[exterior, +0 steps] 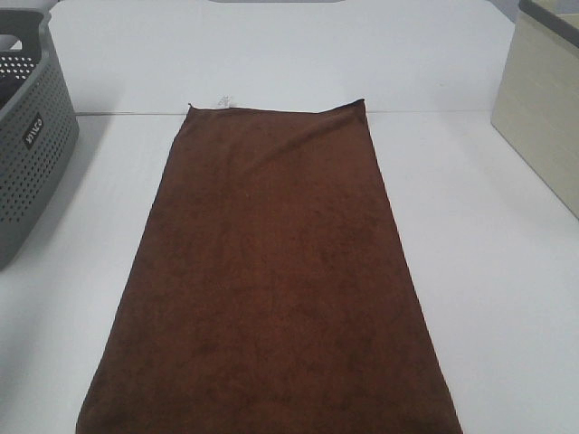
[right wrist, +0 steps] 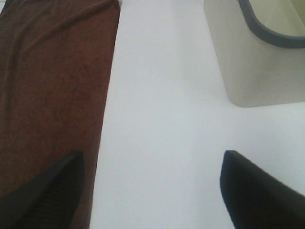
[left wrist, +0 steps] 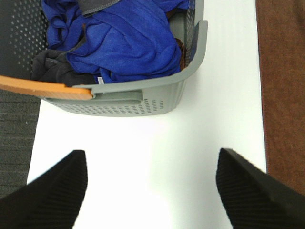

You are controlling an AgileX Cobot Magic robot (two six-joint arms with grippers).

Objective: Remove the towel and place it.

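The towel (exterior: 271, 280), a dark reddish-brown cloth, lies spread flat down the middle of the white table, with a small white tag (exterior: 223, 101) at its far edge. Neither arm shows in the high view. In the left wrist view my left gripper (left wrist: 152, 191) is open above bare table, the towel's edge (left wrist: 283, 86) off to one side. My right gripper (right wrist: 152, 191) is open too, one finger (right wrist: 43, 195) over the towel's edge (right wrist: 52, 95), nothing between its fingers.
A grey perforated basket (exterior: 32, 136) stands at the table's left, holding blue and dark clothes (left wrist: 124, 43). A beige bin with a grey rim (exterior: 543, 99) stands at the right. White table (exterior: 488, 271) flanks the towel on both sides.
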